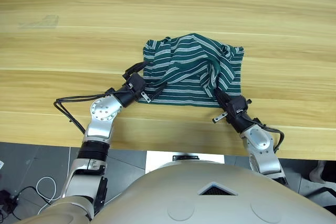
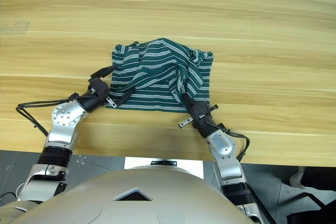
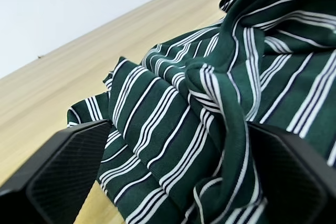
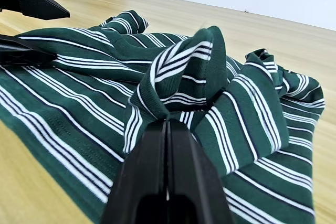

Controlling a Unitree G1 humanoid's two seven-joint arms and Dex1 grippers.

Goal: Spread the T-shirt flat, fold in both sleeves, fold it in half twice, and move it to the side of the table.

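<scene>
Fabric of the T-shirt (image 1: 193,71) is pinched at 5 o'clock by the right gripper (image 1: 216,94); its 8 o'clock edge is straddled by the spread left gripper (image 1: 156,74).

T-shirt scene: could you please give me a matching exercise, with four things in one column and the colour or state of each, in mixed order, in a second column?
Things:
1. T-shirt
2. left end effector
3. right end effector
4. table

Colour or state:
A. shut, pinching a fold of cloth
B. light wood
C. open around the cloth's edge
D. green with white stripes, crumpled

Pairs: 1-D; 2-C; 3-A; 4-B
</scene>
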